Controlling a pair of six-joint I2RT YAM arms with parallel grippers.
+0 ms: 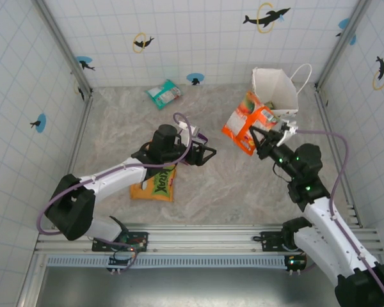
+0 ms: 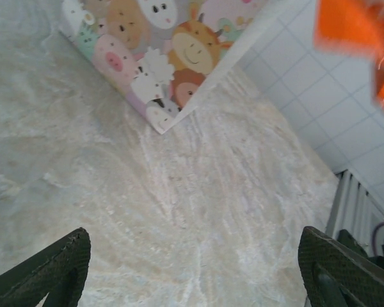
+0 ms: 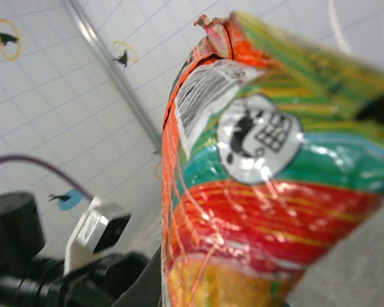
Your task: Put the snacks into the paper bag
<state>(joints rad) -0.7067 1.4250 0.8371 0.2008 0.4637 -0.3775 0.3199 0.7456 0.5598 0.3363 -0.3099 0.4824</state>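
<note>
Orange-red foil is what catches us first from the top camera: the orange-red packet [image 1: 243, 125] hangs in the air just in front of the paper bag [image 1: 267, 80], pinched at its lower corner by the right gripper [image 1: 264, 139], whose jaws are closed tight on it. The bag stands upright at the far right of the table [image 1: 237, 192] with its mouth open, and something greenish seems to lie inside, though we cannot make out what. The left gripper [image 1: 208, 154] sits mid-table with its jaws spread wide and nothing between them. Three snacks lie out on the table: the teal-white packet [image 1: 164, 94] near the back wall, the large orange packet [image 1: 155, 187] with the green logo beside the left forearm, and a purple packet partly hidden under the left gripper. From the left wrist, we see both fingertips [image 2: 64, 262] far apart over bare tabletop, the bag's animal-patterned side [image 2: 153, 45] ahead, and a blur of the orange-red packet [image 2: 352, 25] at the upper right. From the right wrist, the held packet [image 3: 262, 192] fills the foreground, crumpled and tilted. We judge the task partway through: one snack is about to go in and at least three are not yet collected.
</note>
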